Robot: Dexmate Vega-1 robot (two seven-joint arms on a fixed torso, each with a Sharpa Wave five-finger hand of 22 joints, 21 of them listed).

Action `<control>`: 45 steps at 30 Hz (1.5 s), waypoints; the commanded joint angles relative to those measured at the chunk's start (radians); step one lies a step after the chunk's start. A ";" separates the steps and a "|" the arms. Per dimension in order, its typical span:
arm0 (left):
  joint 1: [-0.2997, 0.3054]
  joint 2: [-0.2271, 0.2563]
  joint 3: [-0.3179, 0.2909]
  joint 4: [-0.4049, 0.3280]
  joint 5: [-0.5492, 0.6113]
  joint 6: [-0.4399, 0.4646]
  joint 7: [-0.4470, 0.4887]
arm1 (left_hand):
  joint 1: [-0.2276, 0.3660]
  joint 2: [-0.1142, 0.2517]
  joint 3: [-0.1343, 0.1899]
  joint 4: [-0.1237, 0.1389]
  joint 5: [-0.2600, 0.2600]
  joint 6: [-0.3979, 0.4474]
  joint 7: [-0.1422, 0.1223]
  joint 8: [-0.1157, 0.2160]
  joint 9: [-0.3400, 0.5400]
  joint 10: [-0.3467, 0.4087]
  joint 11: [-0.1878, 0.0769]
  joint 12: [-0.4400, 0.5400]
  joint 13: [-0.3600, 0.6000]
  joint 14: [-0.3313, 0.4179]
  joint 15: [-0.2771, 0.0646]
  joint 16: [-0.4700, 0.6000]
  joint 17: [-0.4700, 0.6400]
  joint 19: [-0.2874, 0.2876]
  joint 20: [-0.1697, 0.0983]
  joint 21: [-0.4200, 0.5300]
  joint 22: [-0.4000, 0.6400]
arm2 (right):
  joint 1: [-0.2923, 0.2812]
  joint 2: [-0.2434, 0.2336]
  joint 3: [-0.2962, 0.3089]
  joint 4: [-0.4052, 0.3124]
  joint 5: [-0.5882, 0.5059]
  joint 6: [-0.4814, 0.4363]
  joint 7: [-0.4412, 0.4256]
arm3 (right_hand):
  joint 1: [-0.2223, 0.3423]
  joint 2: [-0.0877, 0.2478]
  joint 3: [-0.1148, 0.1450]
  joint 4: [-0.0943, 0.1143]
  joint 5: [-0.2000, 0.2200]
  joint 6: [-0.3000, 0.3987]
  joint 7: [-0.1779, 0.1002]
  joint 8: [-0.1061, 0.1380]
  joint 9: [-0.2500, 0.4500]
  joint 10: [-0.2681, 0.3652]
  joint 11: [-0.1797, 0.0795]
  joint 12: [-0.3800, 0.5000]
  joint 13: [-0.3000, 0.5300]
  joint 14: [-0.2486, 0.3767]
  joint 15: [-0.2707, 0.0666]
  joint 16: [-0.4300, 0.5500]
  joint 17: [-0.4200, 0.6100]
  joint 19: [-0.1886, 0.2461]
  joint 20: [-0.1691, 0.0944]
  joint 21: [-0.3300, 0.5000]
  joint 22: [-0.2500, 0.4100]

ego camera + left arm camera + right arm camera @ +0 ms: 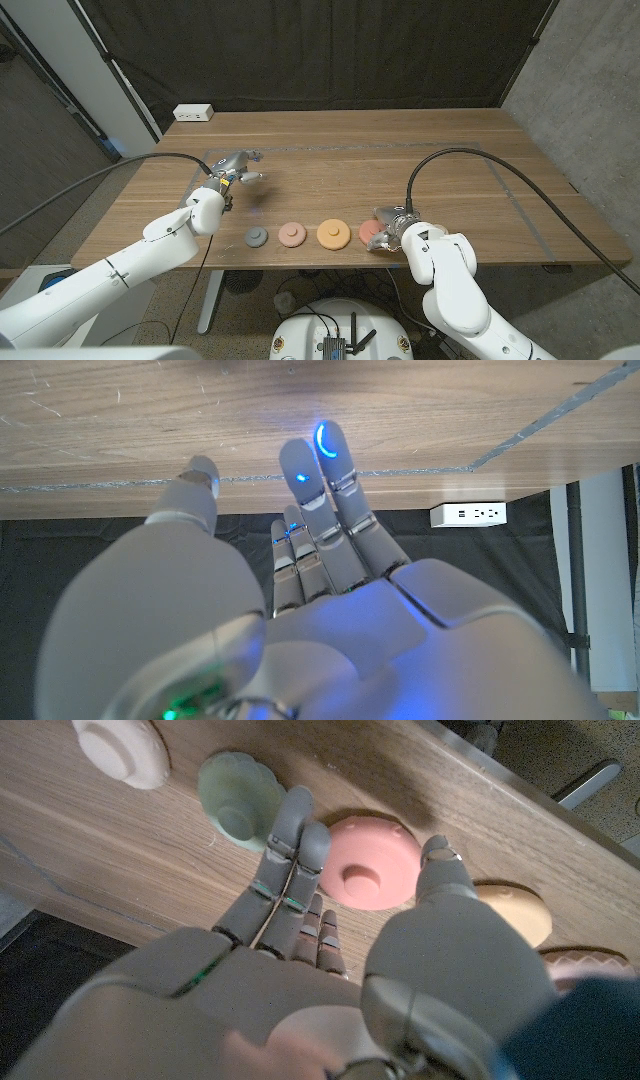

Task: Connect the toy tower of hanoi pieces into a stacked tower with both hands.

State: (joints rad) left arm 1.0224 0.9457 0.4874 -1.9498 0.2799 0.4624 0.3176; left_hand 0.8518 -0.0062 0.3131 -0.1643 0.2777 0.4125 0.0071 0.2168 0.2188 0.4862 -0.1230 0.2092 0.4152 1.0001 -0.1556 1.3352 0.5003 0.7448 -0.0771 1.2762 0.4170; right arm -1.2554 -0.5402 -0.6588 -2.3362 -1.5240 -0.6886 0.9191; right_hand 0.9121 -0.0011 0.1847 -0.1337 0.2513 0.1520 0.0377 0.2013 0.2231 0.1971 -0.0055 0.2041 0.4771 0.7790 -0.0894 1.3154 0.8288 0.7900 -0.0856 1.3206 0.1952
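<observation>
1. The discs sit in a row near the wooden table's [330,150] front edge: grey disc [257,237], pink disc [291,234], orange disc [333,234], with the red disc [369,233] next, just beside the orange one, then a green disc and a white disc.
2. They look light, rigid and smooth; you'd best pinch each by its rim.
3. Your right hand [392,229] hovers over the red disc, fingers apart, holding nothing.
4. Your left hand [236,168], also empty with fingers extended, is behind the grey disc, well apart.
5. A white power strip [193,113] lies far behind; nothing obstructs.

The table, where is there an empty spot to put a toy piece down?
The table's far half, from the white power strip across, is bare wood. So is the middle between the left hand and right hand. The near edge is crowded: grey piece, pink piece, orange piece, red piece, green piece and white piece lie in a row.
</observation>
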 commanded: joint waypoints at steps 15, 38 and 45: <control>0.005 -0.006 -0.002 0.014 -0.012 -0.007 0.006 | 0.003 0.005 -0.004 0.003 0.008 0.011 0.003 -0.002 0.002 0.009 -0.001 0.001 0.004 -0.009 -0.064 0.009 0.000 -0.011 -0.120 0.023 -0.008 | -0.003 0.055 0.032 0.047 -0.029 0.050 0.034 | -0.015 0.009 0.002 -0.003 0.003 0.021 0.002 0.015 -0.001 0.033 -0.004 0.014 0.008 0.001 -0.129 0.010 0.002 0.001 -0.122 0.011 -0.002; -0.003 -0.010 0.002 0.025 -0.017 -0.012 0.009 | 0.002 0.006 -0.004 0.003 0.009 0.012 0.001 -0.003 0.002 0.011 -0.001 0.001 0.004 -0.011 -0.064 0.014 -0.003 -0.016 -0.121 0.041 -0.024 | -0.015 0.060 0.025 0.078 -0.116 0.107 0.014 | 0.002 0.027 0.017 -0.016 0.020 0.086 -0.014 0.040 0.005 0.107 -0.038 0.039 0.030 0.028 -0.130 0.037 0.015 0.019 -0.122 0.029 -0.003; 0.000 -0.008 0.001 0.023 -0.018 -0.011 0.010 | 0.002 0.007 -0.004 0.003 0.009 0.011 0.001 -0.003 0.002 0.010 0.000 0.001 0.005 -0.012 -0.064 0.014 -0.004 -0.019 -0.119 0.047 -0.023 | -0.018 0.063 0.024 0.082 -0.118 0.106 0.002 | 0.021 0.038 0.044 -0.022 0.044 0.195 -0.044 0.077 0.015 0.190 -0.070 0.061 0.058 0.114 -0.129 0.108 0.138 0.072 -0.127 0.073 0.005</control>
State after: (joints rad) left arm 1.0212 0.9364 0.4894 -1.9262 0.2645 0.4516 0.3254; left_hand 0.8517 -0.0063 0.3089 -0.1600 0.2813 0.4126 0.0069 0.2168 0.2188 0.4861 -0.1229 0.2092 0.4150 0.9930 -0.1519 1.3466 0.4958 0.7305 -0.0735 1.3170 0.3903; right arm -1.2625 -0.4836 -0.6376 -2.2623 -1.6416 -0.5889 0.9468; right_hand 0.9153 0.0230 0.2089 -0.1573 0.2807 0.2961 0.0051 0.2578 0.2280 0.3515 -0.0643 0.2525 0.5170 0.8610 -0.1059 1.3981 0.9157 0.8373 -0.1001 1.3717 0.1913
